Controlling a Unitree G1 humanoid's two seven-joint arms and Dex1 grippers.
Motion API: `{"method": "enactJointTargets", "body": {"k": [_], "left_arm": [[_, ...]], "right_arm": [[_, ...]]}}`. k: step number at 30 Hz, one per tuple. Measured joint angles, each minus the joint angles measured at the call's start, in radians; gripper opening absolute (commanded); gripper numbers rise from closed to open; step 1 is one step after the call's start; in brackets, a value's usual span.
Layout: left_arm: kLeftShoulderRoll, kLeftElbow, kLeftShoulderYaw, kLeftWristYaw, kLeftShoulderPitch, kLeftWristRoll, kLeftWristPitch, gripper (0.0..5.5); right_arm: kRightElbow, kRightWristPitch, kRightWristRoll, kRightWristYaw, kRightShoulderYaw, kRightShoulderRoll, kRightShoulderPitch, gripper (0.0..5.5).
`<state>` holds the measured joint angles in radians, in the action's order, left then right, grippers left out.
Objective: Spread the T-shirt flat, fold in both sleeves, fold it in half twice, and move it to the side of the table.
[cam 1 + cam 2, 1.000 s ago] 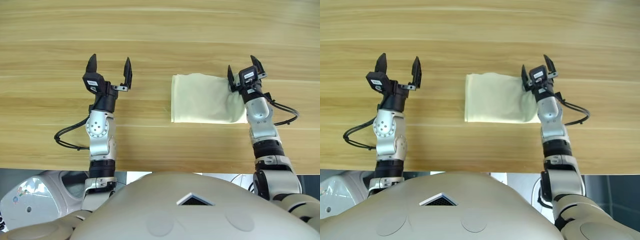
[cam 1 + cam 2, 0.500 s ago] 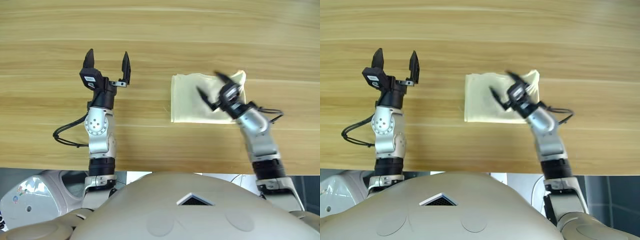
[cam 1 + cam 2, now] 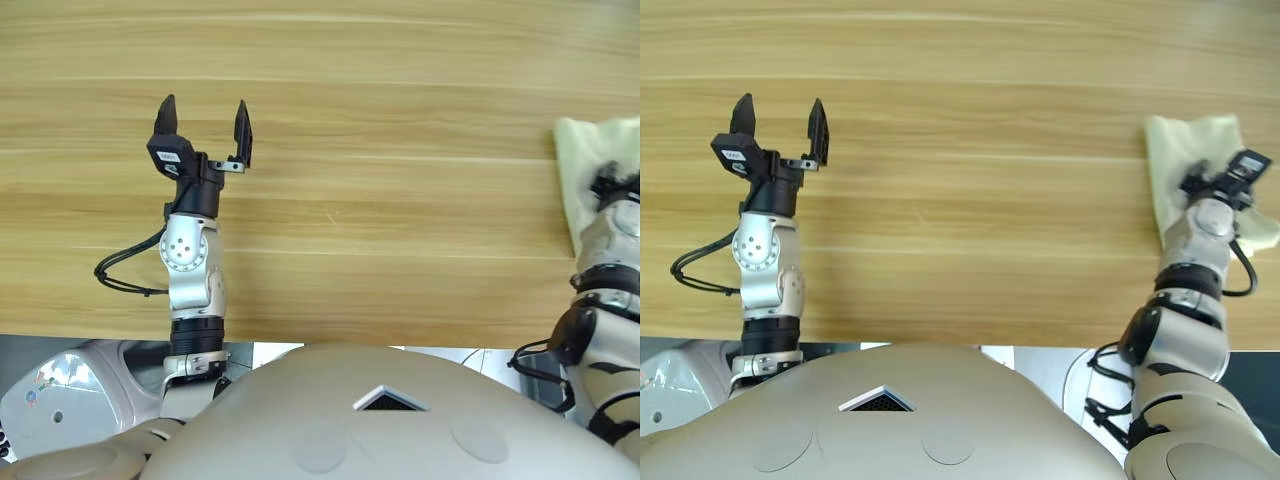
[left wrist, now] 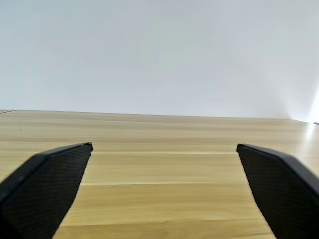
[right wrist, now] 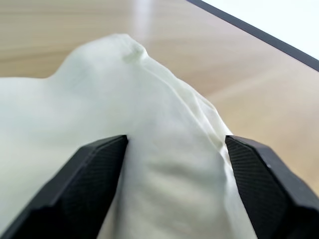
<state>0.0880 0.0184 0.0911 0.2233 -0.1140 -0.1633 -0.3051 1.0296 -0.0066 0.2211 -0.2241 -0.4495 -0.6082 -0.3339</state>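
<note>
Light wood-grain bench (image 3: 380,90) runs across the left eye view; the black two-fingered left end effector (image 3: 203,105) hovers at 10 to 11 o'clock, jaws wide apart, holding nothing; the pale yellow folded cotton T-shirt (image 3: 582,160) lies at 3 o'clock, by the bench's right side.

Right eye view: the bundle looks rumpled; its long axis runs roughly 11 to 5 o'clock, broader end toward 5; the right end effector (image 3: 1218,182) rests on it.

Left wrist view: spread fingers (image 4: 45,189) over boards, a white wall (image 4: 159,50) beyond.

Right wrist view: the jaws stand open, straddling a raised ridge of cloth rather than pinching it.

The move aside looks nearly finished; done well, the ridge gets pressed flat, then the end effector lifts straight up so no fold drags along.
</note>
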Motion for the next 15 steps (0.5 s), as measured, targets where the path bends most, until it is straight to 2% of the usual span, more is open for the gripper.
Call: {"method": "enactJointTargets", "body": {"k": [2, 6, 8, 10, 11, 13, 14, 15], "left_arm": [[0.0, -0.005, 0.02, -0.015, -0.015, -0.002, -0.002, 5.38], [-0.001, 0.001, 0.043, -0.03, -0.016, -0.001, -0.021, 5.38], [-0.002, 0.029, 0.059, -0.054, 0.002, 0.002, -0.039, 5.38], [-0.002, 0.076, 0.068, -0.066, 0.043, 0.006, -0.048, 5.38], [-0.002, 0.106, 0.068, -0.068, 0.074, 0.012, -0.054, 5.38], [-0.009, 0.252, 0.067, -0.106, 0.196, 0.037, -0.078, 5.38], [-0.021, 0.371, 0.06, -0.135, 0.294, 0.063, -0.086, 5.38], [-0.023, 0.48, 0.054, -0.165, 0.371, 0.083, -0.096, 5.38]], "right_arm": [[0.164, -0.011, 0.025, -0.106, -0.065, -0.081, -0.022, 3.64], [0.246, -0.103, 0.04, -0.112, -0.113, -0.098, -0.033, 3.64], [0.213, -0.272, 0.046, -0.106, -0.13, -0.076, -0.037, 3.64], [0.044, -0.407, 0.021, -0.111, -0.111, -0.054, -0.037, 3.64], [-0.078, -0.458, 0.0, -0.114, -0.086, -0.026, -0.037, 3.64], [-0.366, -0.507, -0.103, -0.104, 0.078, 0.117, -0.04, 3.64], [-0.425, -0.518, -0.184, -0.072, 0.213, 0.231, -0.059, 3.64], [-0.377, -0.528, -0.238, -0.048, 0.292, 0.307, -0.097, 3.64]]}}
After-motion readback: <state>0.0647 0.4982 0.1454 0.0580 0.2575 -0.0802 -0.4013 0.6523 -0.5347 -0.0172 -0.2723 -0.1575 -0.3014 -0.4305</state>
